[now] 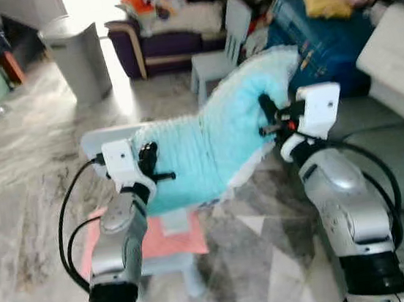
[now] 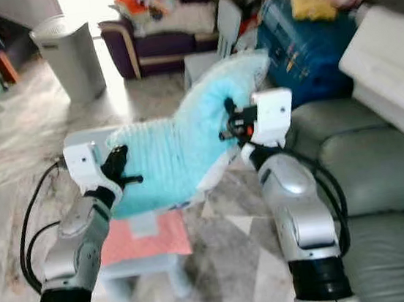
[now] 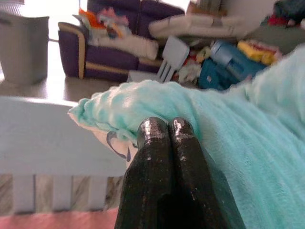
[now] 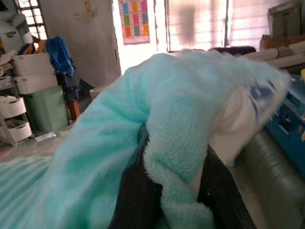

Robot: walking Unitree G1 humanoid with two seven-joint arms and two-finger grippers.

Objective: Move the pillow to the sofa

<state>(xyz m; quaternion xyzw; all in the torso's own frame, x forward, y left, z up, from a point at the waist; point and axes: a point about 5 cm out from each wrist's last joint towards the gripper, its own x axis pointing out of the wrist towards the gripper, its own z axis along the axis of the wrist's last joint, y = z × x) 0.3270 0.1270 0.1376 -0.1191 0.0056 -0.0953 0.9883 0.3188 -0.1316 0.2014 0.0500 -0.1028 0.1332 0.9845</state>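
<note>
Pillow: a fluffy light blue pillow [image 1: 209, 146] with a white printed underside, held up in the air between the two arms, over the small chair and just left of the sofa; its right end is raised higher than its left end
Left tool: the left tool [image 1: 157, 172] sits at the pillow's lower left corner; in the left wrist view its two black fingers [image 3: 153, 138] lie pressed together against the edge of the fleece, clenched on the pillow
Right tool: the right tool [image 1: 268, 117] is at the pillow's upper right part; in the right wrist view its fingers [image 4: 136, 191] stand on either side of a thick fold of fleece, grasping the pillow
Sofa: a grey-green sofa [image 1: 399, 163] along the right side, its seat cushions just right of the right arm; the pillow is not resting on it
Small chair: a pale blue child's chair [image 1: 105, 141] with a pink seat [image 1: 176, 239] stands on the floor under and behind the pillow, near the left arm
Second chair: another pale blue chair [image 1: 219, 53] stands farther off, behind the pillow
Blue box: a blue container [image 1: 322, 48] with clothes heaped on it sits far right, beside the sofa's end
White box: a white box [image 1: 397, 61] rests on the sofa at the right edge
Armchair: a dark purple armchair [image 1: 166, 37] piled with laundry stands at the far side
Bin: a grey bin [image 1: 76, 56] stands far left on the marbled floor [image 1: 22, 188]
</note>
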